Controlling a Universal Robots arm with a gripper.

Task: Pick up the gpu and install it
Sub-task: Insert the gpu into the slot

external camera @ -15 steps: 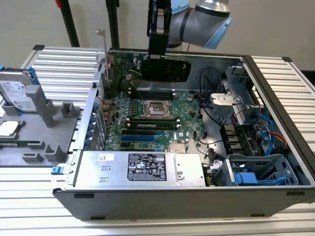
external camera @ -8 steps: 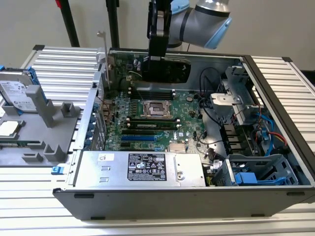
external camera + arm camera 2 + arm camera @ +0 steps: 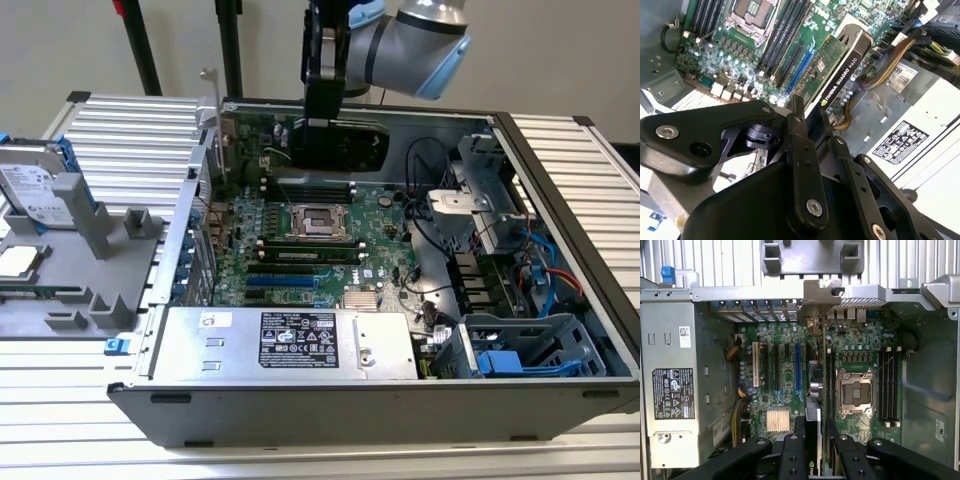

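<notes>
Black pincer (image 3: 810, 125) clamps narrowly on the gpu (image 3: 840, 62) above the motherboard (image 3: 740, 60).

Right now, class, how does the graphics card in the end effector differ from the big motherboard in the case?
The graphics card is small and narrow; the motherboard is far larger. The card is held on edge above the board by the end effector; the motherboard lies flat on the case floor. The card carries a black shroud; the motherboard is bare. Both are green circuit boards.

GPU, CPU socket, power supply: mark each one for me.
gpu (image 3: 847, 62), second wrist view, on the black shroud's edge.
CPU socket (image 3: 855, 392), first wrist view, on the metal retention frame's centre.
power supply (image 3: 290, 342), exterior view, on the top face near its label.
</notes>
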